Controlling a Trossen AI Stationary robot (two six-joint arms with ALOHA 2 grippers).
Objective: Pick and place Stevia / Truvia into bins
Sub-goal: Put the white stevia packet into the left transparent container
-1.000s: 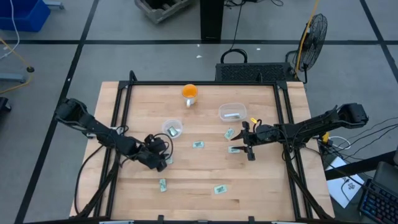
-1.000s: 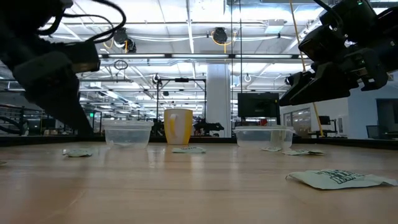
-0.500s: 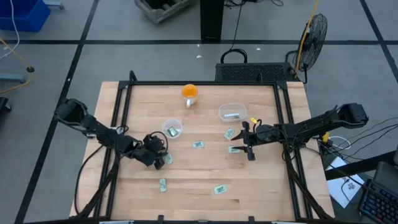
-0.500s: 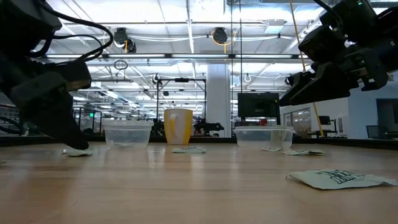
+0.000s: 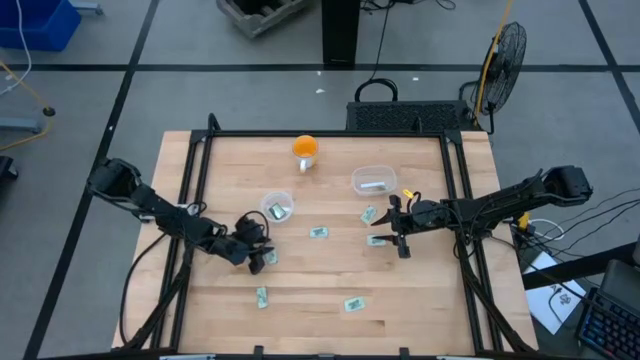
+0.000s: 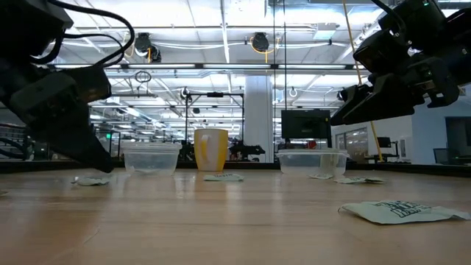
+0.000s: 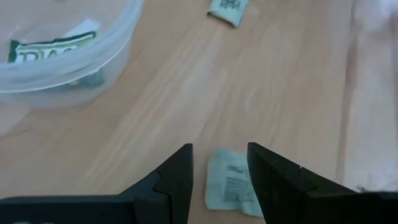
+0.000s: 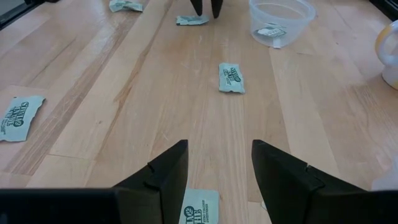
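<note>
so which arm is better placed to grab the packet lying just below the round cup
Left. The left gripper is open with that packet between its fingers, beside the round cup. The right gripper hangs over another packet across the table.

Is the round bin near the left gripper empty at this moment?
No. In the left wrist view the round bin already holds a green and white sachet.

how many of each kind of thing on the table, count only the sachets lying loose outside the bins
loose sachets: 6
clear bins: 2
orange cup: 1
total: 9
</note>
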